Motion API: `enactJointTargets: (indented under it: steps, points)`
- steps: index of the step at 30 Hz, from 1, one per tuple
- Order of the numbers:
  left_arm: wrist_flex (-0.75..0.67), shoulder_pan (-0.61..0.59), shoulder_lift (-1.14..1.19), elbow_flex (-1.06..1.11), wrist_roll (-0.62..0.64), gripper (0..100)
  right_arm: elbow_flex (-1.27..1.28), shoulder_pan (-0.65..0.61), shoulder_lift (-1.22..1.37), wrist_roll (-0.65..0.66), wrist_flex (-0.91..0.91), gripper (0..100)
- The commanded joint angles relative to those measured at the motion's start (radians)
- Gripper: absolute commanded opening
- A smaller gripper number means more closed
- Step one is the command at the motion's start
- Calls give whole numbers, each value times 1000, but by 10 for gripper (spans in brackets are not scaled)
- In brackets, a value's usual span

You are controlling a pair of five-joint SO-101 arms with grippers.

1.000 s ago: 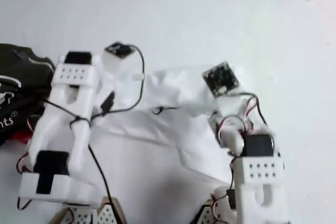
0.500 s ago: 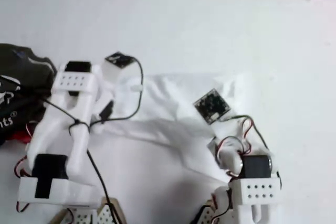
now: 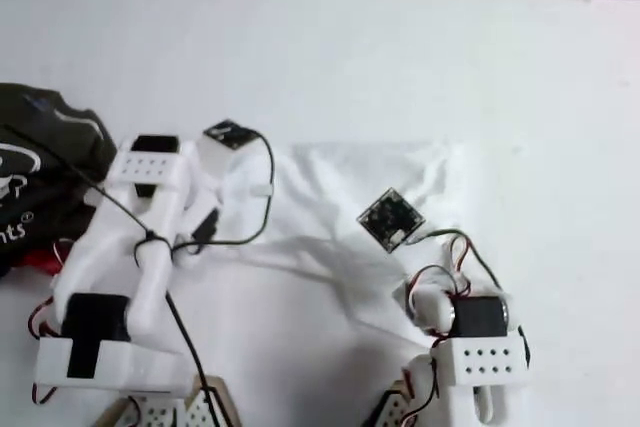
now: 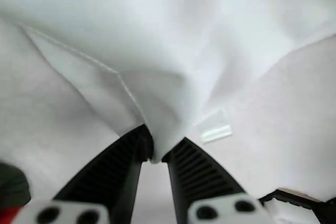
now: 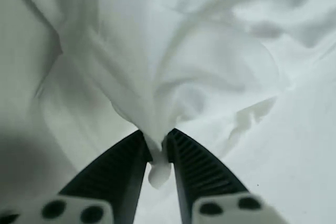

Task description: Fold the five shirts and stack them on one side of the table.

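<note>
Left arm (image 3: 120, 247) lies stretched over the near left of the table (image 3: 400, 57). The left gripper (image 4: 156, 153) is clamped on a fold of the white shirt (image 3: 340, 182). Right arm (image 3: 470, 342) sits folded close to the near edge, with the right gripper (image 5: 156, 145) pinching a bunched ridge of the same shirt. Shirt lies rumpled mid-table, between the arms. Dark garment pile (image 3: 40, 167) at the left edge, just beside the left arm.
</note>
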Motion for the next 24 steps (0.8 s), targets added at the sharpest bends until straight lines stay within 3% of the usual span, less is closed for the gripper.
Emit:
enactJointTargets:
  steps: [1, 6, 9, 16, 19, 22, 24]
  points:
    - [28, -9, -52, -4, -6, 41, -5, 2, -18, 11, -12, 25]
    - [84, -35, -54, -61, -6, 164, -6, 10, -24, 8, -1, 219]
    - [161, -91, -54, -182, -8, 177, -14, 2, -25, 9, -2, 297]
    - [292, -176, -44, -595, 3, 172, -209, 10, -25, 2, 64, 270]
    - [279, -143, -43, -621, 12, 139, -400, 5, -25, -2, 143, 255]
    - [236, -77, -25, -581, 63, 15, -565, 8, -16, -49, 168, 231]
    - [201, -29, 14, -559, 84, 36, -612, 8, -15, -60, 154, 202]
